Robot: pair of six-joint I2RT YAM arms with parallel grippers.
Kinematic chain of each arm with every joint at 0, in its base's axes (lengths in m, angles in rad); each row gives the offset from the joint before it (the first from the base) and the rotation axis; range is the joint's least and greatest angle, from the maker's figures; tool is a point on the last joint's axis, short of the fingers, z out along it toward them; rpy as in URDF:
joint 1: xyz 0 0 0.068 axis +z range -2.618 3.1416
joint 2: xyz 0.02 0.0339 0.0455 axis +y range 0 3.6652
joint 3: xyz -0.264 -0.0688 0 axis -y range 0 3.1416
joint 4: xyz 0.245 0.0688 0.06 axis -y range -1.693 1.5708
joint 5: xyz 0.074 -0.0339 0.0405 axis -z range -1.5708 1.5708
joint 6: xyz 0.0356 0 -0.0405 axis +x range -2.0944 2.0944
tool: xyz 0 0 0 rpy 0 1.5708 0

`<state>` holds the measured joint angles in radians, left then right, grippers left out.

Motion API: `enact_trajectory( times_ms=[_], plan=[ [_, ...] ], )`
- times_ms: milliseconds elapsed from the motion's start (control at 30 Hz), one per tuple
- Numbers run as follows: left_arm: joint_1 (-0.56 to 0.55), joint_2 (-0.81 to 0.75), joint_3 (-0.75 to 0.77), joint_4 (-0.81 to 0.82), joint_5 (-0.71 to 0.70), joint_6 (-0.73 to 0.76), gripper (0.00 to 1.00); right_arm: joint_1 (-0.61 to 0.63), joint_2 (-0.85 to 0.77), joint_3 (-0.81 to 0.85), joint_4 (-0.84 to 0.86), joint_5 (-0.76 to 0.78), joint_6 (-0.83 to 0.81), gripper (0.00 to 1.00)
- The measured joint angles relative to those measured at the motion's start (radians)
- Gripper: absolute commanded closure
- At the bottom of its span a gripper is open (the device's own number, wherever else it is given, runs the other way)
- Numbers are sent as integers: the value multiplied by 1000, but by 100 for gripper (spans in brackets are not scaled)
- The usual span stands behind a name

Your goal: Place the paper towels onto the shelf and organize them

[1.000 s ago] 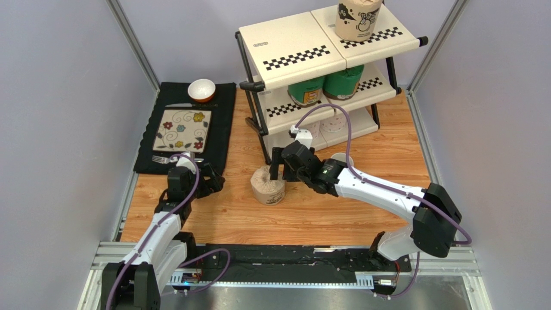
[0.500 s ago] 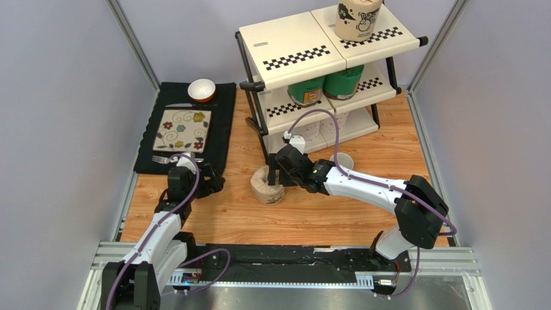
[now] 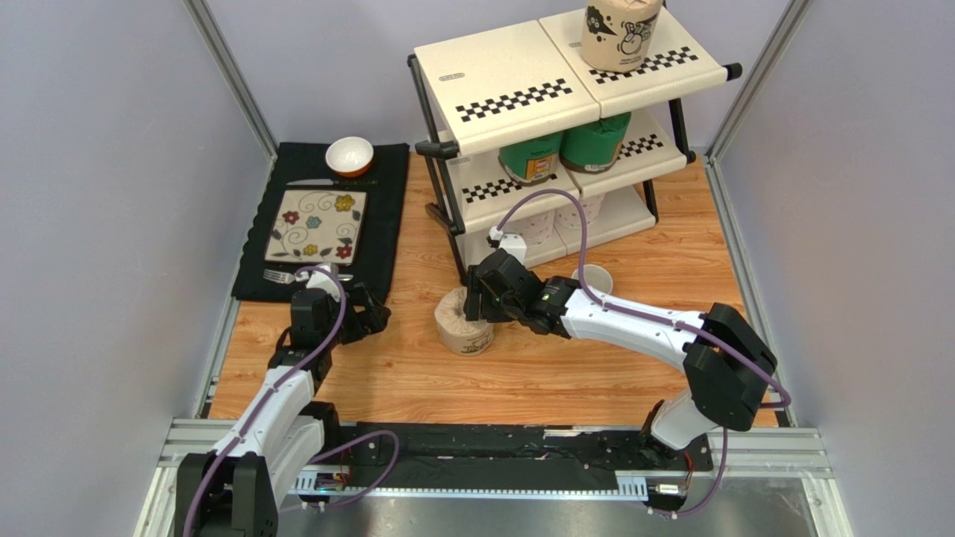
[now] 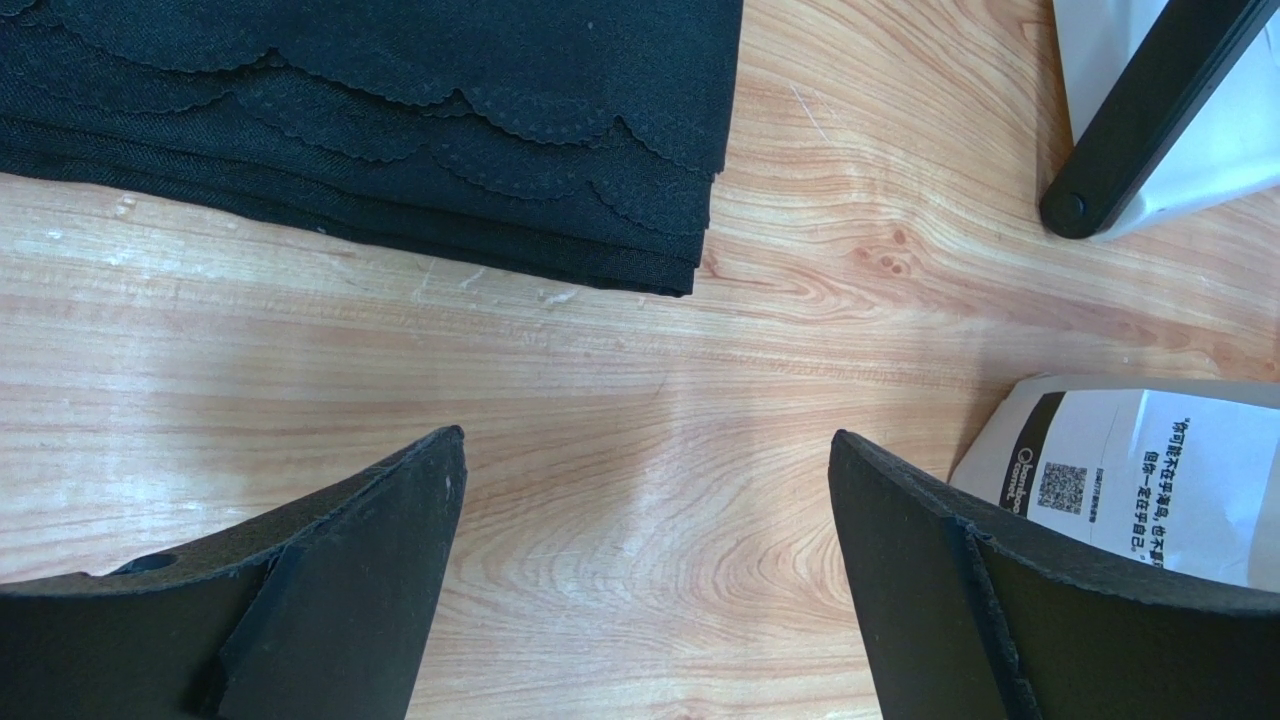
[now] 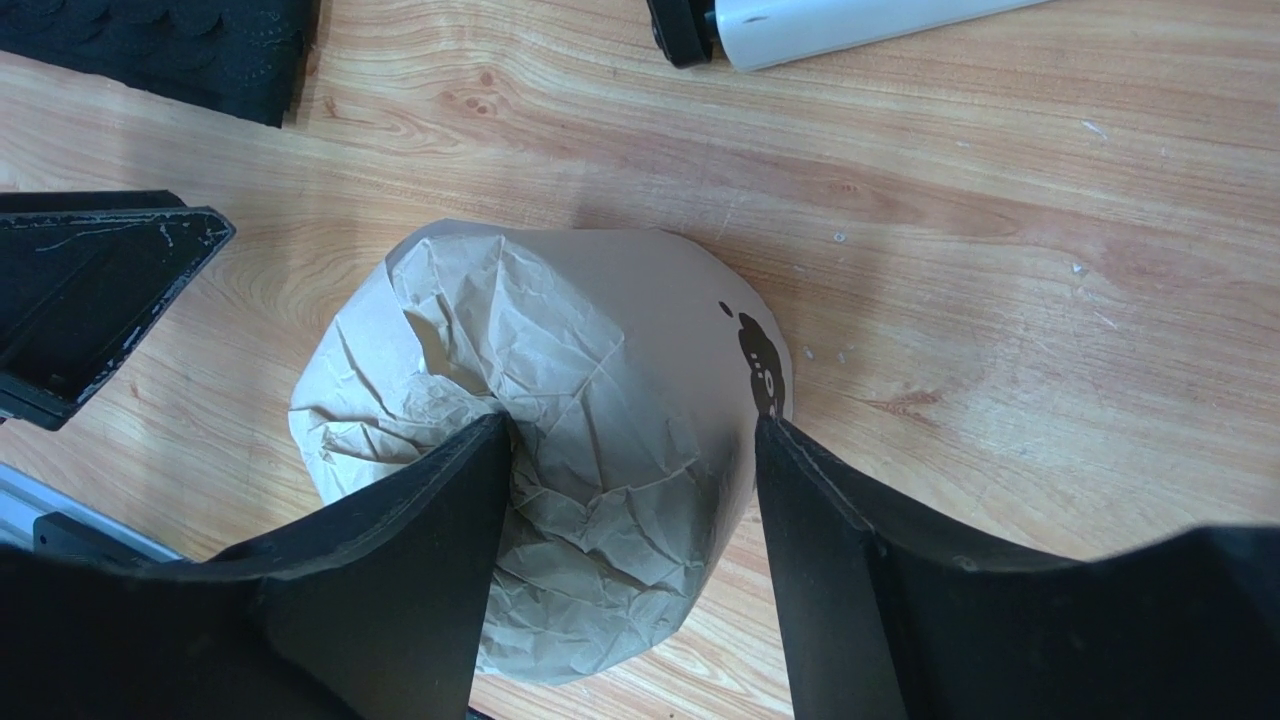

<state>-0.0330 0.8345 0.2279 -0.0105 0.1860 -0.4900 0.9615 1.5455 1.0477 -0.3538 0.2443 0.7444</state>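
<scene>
Wooden table (image 3: pixel 583 369) inside grey walls; the shelf (image 3: pixel 504 84) stands at the far right. Its top tier carries one kraft roll (image 3: pixel 619 34) at the right end. The middle tier holds two green rolls (image 3: pixel 530 157) side by side, and white rolls (image 3: pixel 577 218) sit on the bottom tier, partly hidden.

A second kraft roll (image 3: pixel 460 328) stands on the table just near of the shelf's left leg. The right gripper (image 5: pixel 631 435) is down on it and closing. One finger is sunk in the crumpled core hollow and the other lies against the outer wrap, so the roll's wall is between them, not yet held. The roll rests on the wood.

The left gripper (image 4: pixel 646 450) hangs over bare table beside the near right corner of the black placemat (image 3: pixel 381 224), its jaws spread wide and holding nothing. A floral plate (image 3: pixel 316 224) and a bowl (image 3: pixel 350 154) lie on the placemat
</scene>
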Motion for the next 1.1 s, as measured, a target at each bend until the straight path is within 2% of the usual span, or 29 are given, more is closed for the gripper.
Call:
enact_trajectory(
  times_ms=[33,100,267,467,600,667,800,933,1100],
  plan=[
    [0,0,0,0,0,0,1,0,1,0,0,-4,0,27],
    [0,0,0,0,2,0,1,0,4,0,0,-10,0,26],
    [0,0,0,0,8,0,1,0,6,0,-2,-15,-8,30],
    [0,0,0,0,13,0,1,0,6,0,-6,-14,-11,46],
    [0,0,0,0,15,0,1,0,6,0,-8,-13,-16,65],
    [0,0,0,0,15,0,1,0,3,0,-10,-12,-19,69],
    [0,0,0,0,15,0,1,0,-37,0,-55,-16,-33,71],
    [0,0,0,0,15,0,1,0,-163,20,-146,-20,-67,71],
    [0,0,0,0,15,0,1,0,-326,193,-256,-33,-146,70]
  ],
)
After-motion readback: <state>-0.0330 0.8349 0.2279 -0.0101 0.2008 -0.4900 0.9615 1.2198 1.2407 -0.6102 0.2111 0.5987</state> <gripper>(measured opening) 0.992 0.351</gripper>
